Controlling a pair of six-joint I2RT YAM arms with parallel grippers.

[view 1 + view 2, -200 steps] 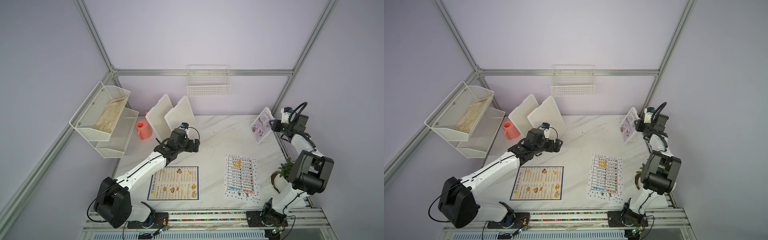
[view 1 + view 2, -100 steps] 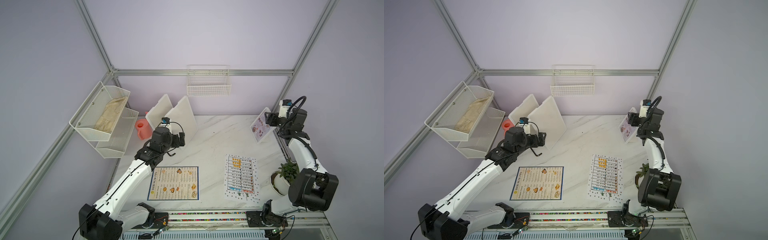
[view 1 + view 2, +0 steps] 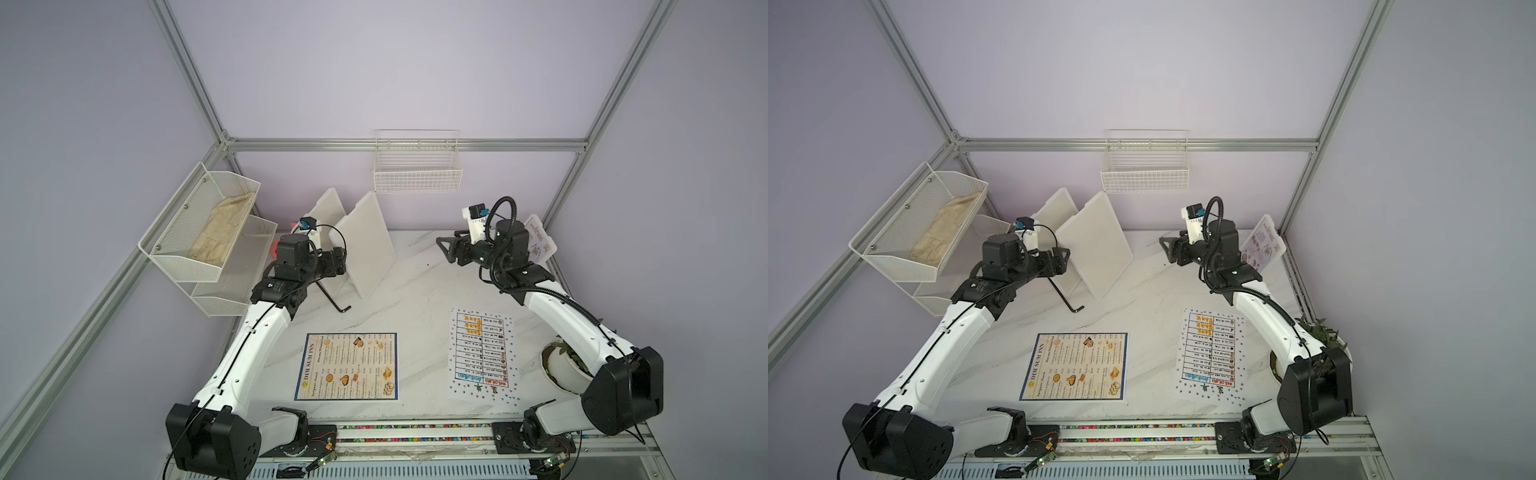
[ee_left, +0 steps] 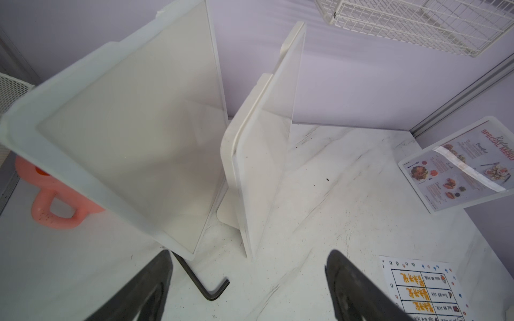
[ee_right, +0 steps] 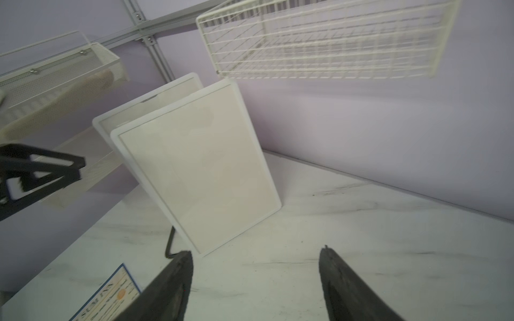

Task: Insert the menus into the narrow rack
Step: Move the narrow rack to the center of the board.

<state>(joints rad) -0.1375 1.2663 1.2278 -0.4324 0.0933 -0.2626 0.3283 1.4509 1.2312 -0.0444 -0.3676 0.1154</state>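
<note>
The dark-bordered "DIM SUM INN" menu (image 3: 348,366) (image 3: 1075,366) lies flat near the table's front. To its right lies the white dotted table sheet (image 3: 482,356) (image 3: 1211,355). The small Special Menu card (image 3: 539,243) (image 4: 461,166) leans in the back right corner. The narrow wire rack (image 3: 417,174) (image 5: 319,41) hangs on the back wall with nothing visible in it. My left gripper (image 3: 338,259) (image 4: 249,254) is open and empty beside two standing white panels. My right gripper (image 3: 445,249) (image 5: 256,251) is open and empty above the back of the table, pointing left, the card behind its wrist.
Two white panels (image 3: 365,245) (image 4: 133,133) stand tilted at the back left, with a black bent rod (image 3: 336,299) at their foot. A pink jug (image 4: 52,200) sits to the left of them. A two-tier mesh shelf (image 3: 199,232) holds a beige cloth. A potted plant (image 3: 565,365) stands front right.
My left gripper drew back left towards the white panels and narrowed slightly. My right gripper swung away from the Special Menu card towards the middle, and its jaws widened.
</note>
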